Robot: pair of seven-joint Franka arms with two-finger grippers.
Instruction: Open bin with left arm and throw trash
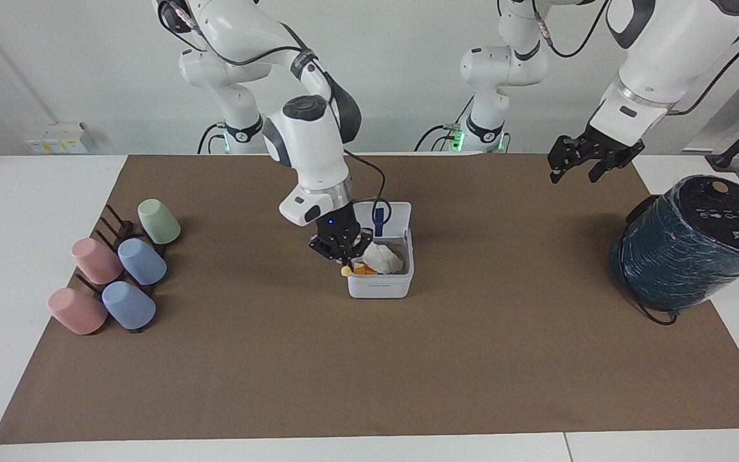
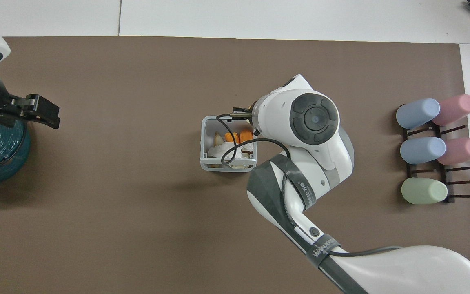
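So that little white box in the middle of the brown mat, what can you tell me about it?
The bin is a small white square box of what looks like plastic, with rounded corners. Its hinged lid stands open, upright on the edge nearer the robots, with a blue strip on its inner face. Inside lie crumpled white tissue and orange peel scraps. It sits on the brown mat. The right gripper is over its rim with a small yellowish scrap.
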